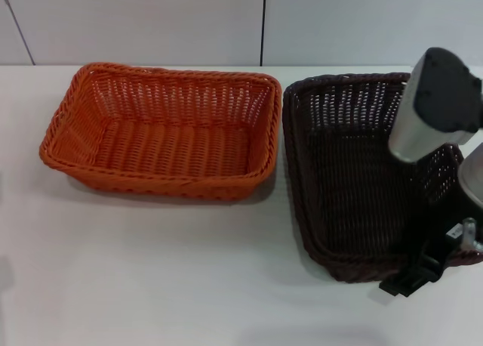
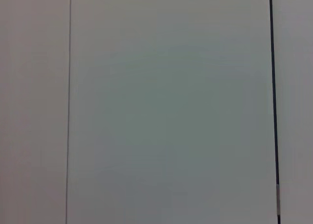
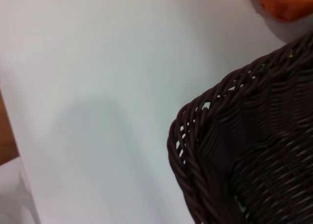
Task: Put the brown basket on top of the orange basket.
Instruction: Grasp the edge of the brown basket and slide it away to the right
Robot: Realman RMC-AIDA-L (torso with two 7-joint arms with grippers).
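The orange basket [image 1: 162, 131] stands on the white table at the left. The brown basket [image 1: 355, 180] stands right beside it on the right, close to touching, both empty. My right gripper [image 1: 415, 276] is at the brown basket's near side, on its rim. The right wrist view shows the near left corner of the brown basket [image 3: 254, 150] up close, with a bit of the orange basket [image 3: 286, 1] beyond it. My left arm is out of the head view, and its wrist view shows only a pale wall panel.
The white table [image 1: 151, 270] has bare surface in front of both baskets. A pale panelled wall [image 1: 151, 21] runs behind the table. The right arm's silver and black link [image 1: 434, 104] hangs over the brown basket's right side.
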